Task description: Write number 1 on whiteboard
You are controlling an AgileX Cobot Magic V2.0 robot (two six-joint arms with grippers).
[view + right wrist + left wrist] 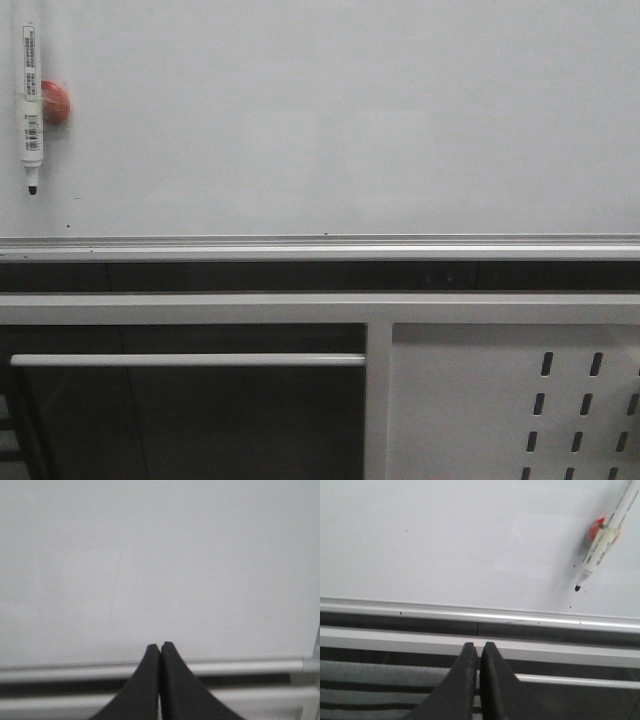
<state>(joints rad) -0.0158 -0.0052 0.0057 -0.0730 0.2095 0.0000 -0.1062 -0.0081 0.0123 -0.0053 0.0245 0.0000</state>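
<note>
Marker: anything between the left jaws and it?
Nothing visible. The marker hangs uncapped on a red holder on the whiteboard; only bare board lies between it and the left gripper, whose jaws are shut and empty.

We are finding no readable text. Marker (31, 105) hanging at far left of whiteboard (350, 120) is carrying printed label with barcode-like marks, but we are seeing print too small and blurred to read.
</note>
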